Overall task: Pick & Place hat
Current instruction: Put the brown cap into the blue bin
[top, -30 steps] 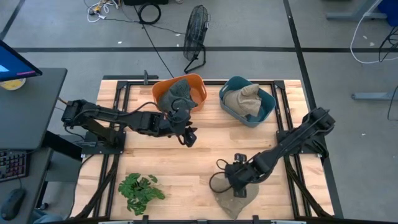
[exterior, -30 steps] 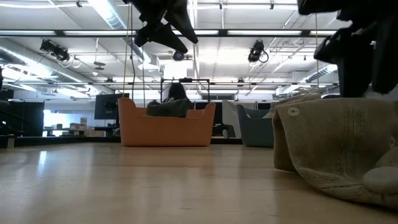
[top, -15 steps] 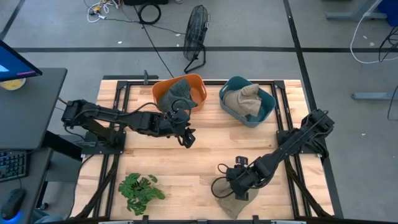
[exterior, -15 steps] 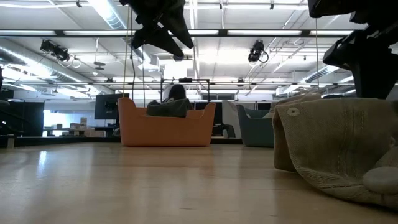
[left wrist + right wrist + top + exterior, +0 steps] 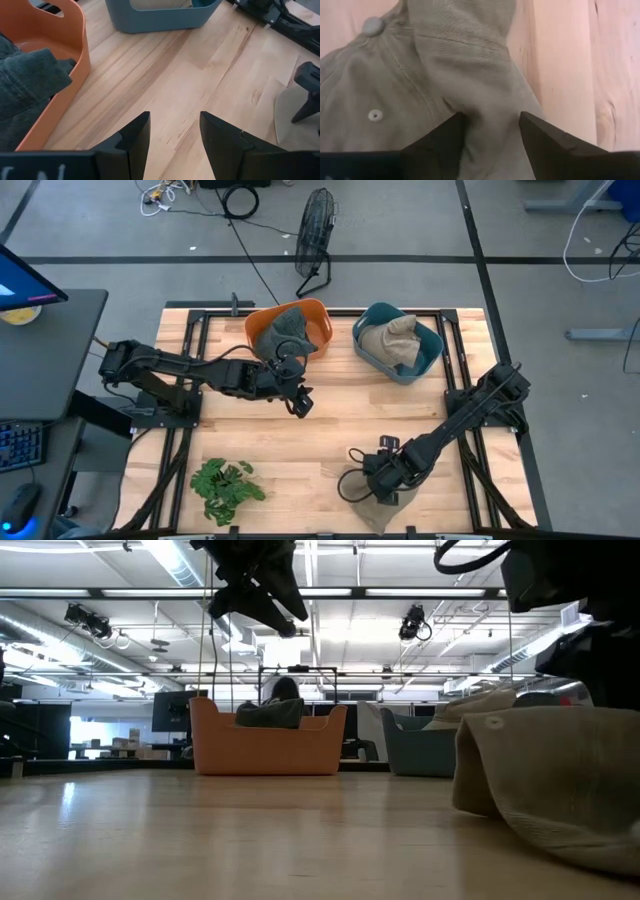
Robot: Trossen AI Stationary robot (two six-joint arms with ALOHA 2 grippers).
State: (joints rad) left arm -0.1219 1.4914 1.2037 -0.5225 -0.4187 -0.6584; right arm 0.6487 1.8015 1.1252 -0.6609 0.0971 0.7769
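A tan hat [image 5: 376, 509] lies crumpled on the table near the near edge; it also shows in the low view [image 5: 560, 780]. My right gripper [image 5: 386, 484] is down on it, open. In the right wrist view the hat [image 5: 435, 65] fills the left and middle of the frame, with a raised fold of the crown between the fingers of the gripper [image 5: 490, 142]. My left gripper [image 5: 300, 402] hangs open above the table beside the orange bin [image 5: 319, 310], over bare wood [image 5: 175, 132]. My right gripper comes at the hat from above, pointing down. Its open fingers [image 5: 437, 142] stand on either side of a raised fold of the crown [image 5: 485, 100] and meet the cloth there. The hat lies on the table, not lifted.
The orange bin holds a dark grey hat [image 5: 285, 330]. A blue bin [image 5: 433, 340] beside it at the far edge holds another tan hat [image 5: 392, 340]. A green plant [image 5: 228, 482] lies near the near-left corner. The table's middle is bare wood.
My right gripper has moved toward the near edge and down onto the tan hat. In the low view the hat's left side has shifted a little to the right and its crown has changed shape.
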